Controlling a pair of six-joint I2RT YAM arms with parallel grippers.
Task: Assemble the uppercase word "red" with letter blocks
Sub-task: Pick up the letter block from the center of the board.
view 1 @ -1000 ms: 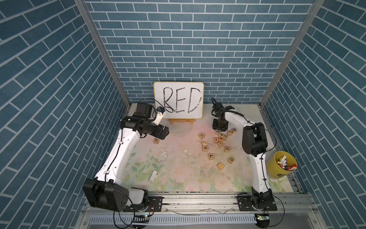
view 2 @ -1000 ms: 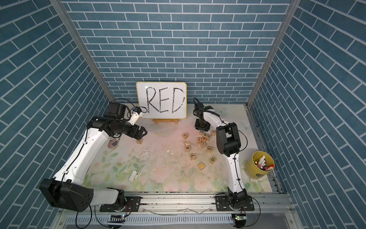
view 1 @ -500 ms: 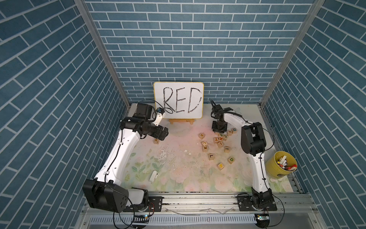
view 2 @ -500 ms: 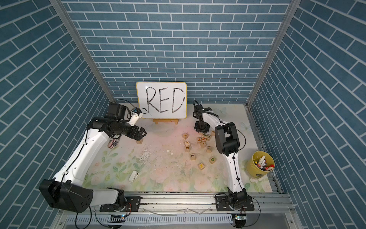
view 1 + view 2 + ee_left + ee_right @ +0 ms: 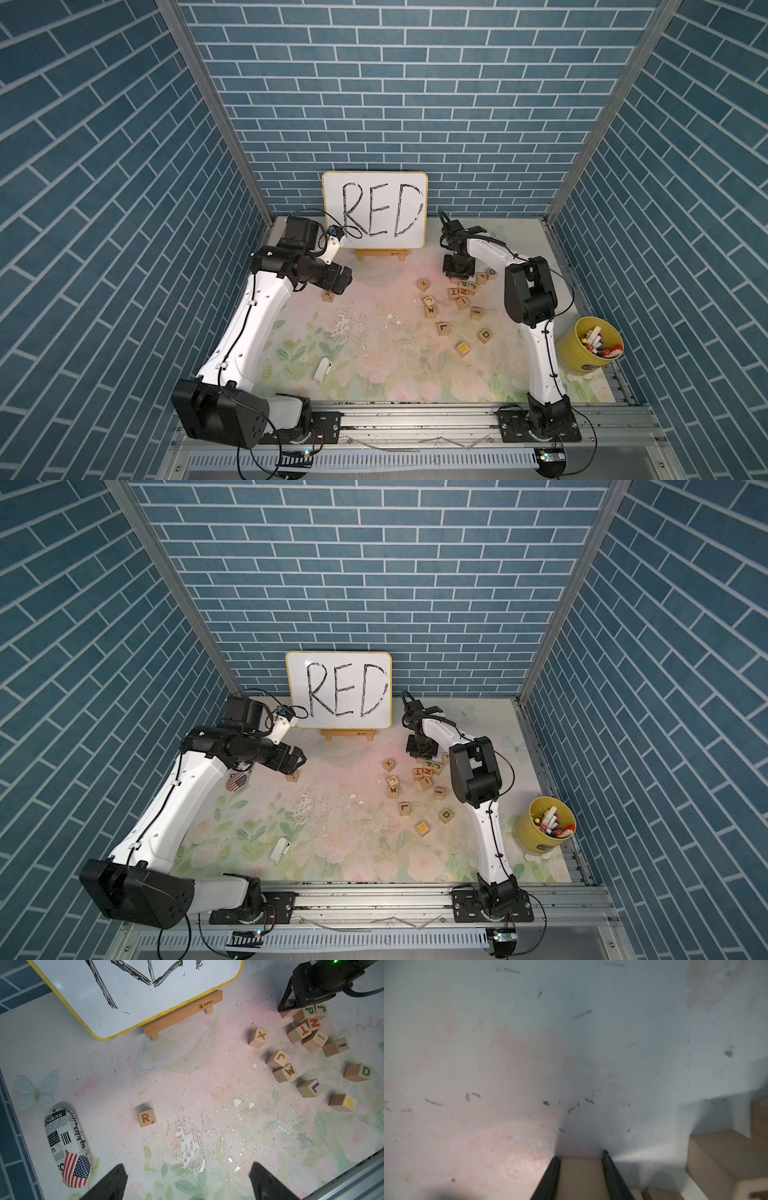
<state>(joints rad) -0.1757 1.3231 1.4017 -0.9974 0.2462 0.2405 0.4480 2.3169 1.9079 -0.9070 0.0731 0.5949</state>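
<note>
Right end effector: closed on a light-wood cube, the gripped block, with one finger against each side. The cube's letter is out of sight.
Left end effector: spread wide and holding nothing, above the surface.
Just changed: over the last second the right jaws drew in from partly open to a grip on the cube. The left ones kept their wide gap.
Meaning for the task: this looks like the pick of the next letter, with the lift not yet made. The cube is still on the surface.
R block: sits alone and face up on the left part of the surface, ahead of the left end effector and clear of it.
D block: well apart from the right end effector, beyond the loose pile that lies just beside it.
E block: not made out in any view. It may be the gripped one, but the hidden face leaves that open.
Watch: neighbouring cubes sit close on one side of the grip and could be dragged along.
</note>
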